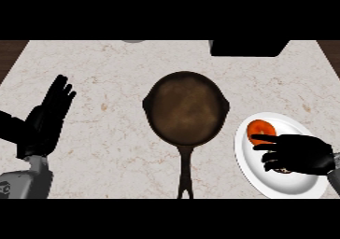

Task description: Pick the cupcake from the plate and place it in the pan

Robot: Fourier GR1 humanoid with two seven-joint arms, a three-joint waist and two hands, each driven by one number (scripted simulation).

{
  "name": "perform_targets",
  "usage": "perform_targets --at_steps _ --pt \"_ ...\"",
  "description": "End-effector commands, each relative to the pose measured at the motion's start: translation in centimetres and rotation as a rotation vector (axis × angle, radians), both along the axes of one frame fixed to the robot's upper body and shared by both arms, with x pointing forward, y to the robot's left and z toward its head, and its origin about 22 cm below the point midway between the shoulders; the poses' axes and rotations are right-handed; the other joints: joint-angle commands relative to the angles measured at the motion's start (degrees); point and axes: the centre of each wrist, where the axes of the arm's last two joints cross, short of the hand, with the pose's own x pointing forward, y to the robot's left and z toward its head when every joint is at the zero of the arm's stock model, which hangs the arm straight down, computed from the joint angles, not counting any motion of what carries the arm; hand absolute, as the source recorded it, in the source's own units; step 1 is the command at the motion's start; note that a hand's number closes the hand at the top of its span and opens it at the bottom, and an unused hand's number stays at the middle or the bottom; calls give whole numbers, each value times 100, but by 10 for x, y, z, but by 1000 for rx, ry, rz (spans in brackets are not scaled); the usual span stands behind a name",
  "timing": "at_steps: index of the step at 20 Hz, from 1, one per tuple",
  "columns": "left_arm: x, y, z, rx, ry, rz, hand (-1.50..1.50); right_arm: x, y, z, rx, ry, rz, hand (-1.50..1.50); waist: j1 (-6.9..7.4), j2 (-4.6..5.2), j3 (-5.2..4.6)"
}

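The right hand [300,154] lies over the white plate [283,184] at 4 o'clock, fingers over the brown-and-cream cupcake at the plate's middle. At 9 o'clock the left hand [45,119] rests open, fingers straight. The dark pan [187,107] sits mid-counter, handle toward 6 o'clock.

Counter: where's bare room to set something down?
Bare counter between the left hand and the pan, and beyond the pan toward the far edge. Crowded at right: plate, cupcake, right hand.
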Motion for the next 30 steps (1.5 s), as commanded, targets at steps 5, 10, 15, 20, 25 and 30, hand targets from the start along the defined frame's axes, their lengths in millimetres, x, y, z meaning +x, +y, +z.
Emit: perform_targets --at_steps 5,10,15,20,25,30 --pt "1 19 5 -12 -2 16 0 1 -11 -21 71 74 75 150 3 43 31" --pt "-4 -3 -12 16 -13 -17 0 13 -5 -17 77 105 69 150 28 44 31" --pt "5 1 -3 12 12 11 0 -1 84 -42 218 88 -385 150 -133 -21 -10" --pt "2 9 -4 15 25 52 0 -9 109 -50 340 40 -693 150 -433 -129 -17" --pt "1 6 -8 6 44 50 0 6 176 2 487 -256 -869 150 -330 -239 -36" --pt "4 4 -8 10 41 25 0 7 213 57 582 -525 -997 150 -61 -204 -25"
